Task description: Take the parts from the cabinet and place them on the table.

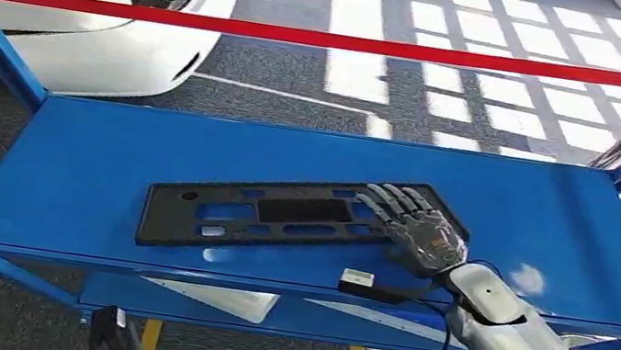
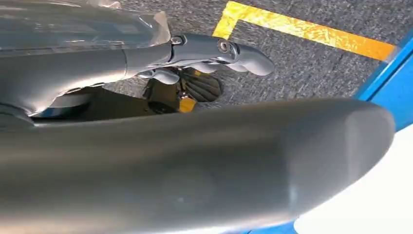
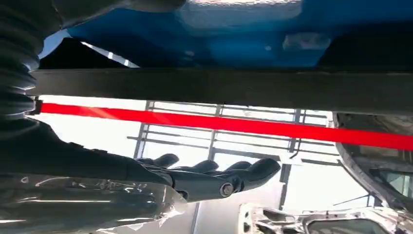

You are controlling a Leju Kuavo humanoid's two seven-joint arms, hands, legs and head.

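The right hand (image 1: 422, 232) lies over the right end of the black part (image 1: 301, 215), its fingers (image 1: 395, 204) stretched forward and nearly flat along the plastic; whether the thumb is tucked under the near edge cannot be told, so it reads as resting on the part rather than plainly gripping it. In the right wrist view the same fingers (image 3: 253, 169) are extended and apart, with nothing visibly between them. The part, a long slotted frame, lies flat on the blue bench (image 1: 106, 154), roughly centred, its left end well clear of the hand. If this is the set-down, the sound way to finish is probably to lift the fingers straight up so the frame is not dragged toward the front edge. The left hand (image 2: 214, 53) hangs beside the bench over grey floor and yellow tape (image 2: 311, 31), fingers loosely extended and holding nothing.
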